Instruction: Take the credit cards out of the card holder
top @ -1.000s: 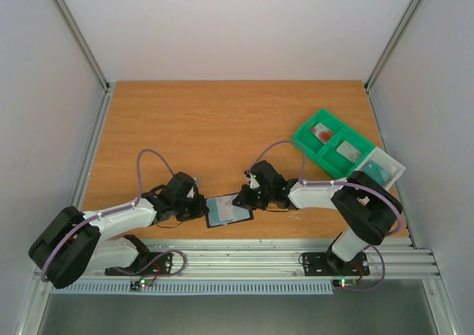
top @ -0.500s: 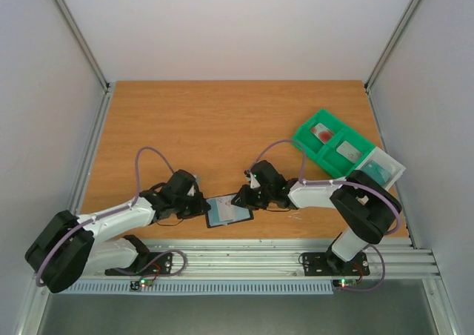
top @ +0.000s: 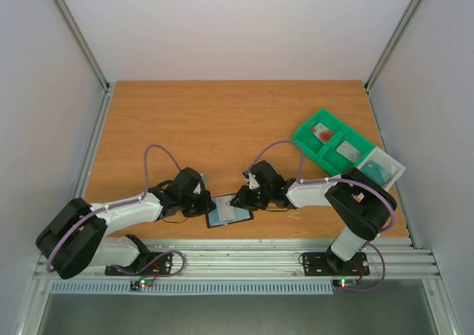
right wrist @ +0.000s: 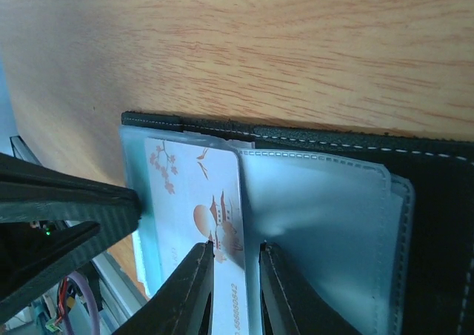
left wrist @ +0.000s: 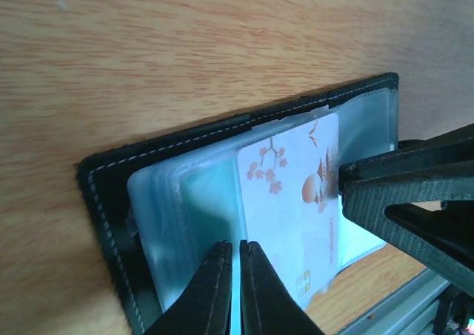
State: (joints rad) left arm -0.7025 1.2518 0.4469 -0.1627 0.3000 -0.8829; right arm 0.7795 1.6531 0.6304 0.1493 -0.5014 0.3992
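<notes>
The black card holder [top: 210, 221] lies open near the table's front edge, its grey-blue clear sleeves facing up [left wrist: 104, 194] [right wrist: 437, 201]. One pale credit card [left wrist: 289, 201] with orange blossom and pagoda print lies on top of the sleeves [right wrist: 185, 187]. My left gripper [left wrist: 235, 243] [top: 209, 204] is shut to a hairline, its tips over the card's one long edge. My right gripper [right wrist: 236, 244] [top: 238, 200] is slightly open and straddles the opposite long edge, one finger [right wrist: 204, 276] over the card and the other over the sleeve. Other cards are visible in the green tray.
A green compartment tray [top: 305, 138] stands at the back right with a red item [top: 322, 133] in it and a white-rimmed teal piece [top: 379, 170] at its near end. The aluminium rail [top: 296, 250] runs just in front of the card holder.
My left gripper has moved right onto the open card holder. My right gripper has barely moved. The card holder has stayed in place.
</notes>
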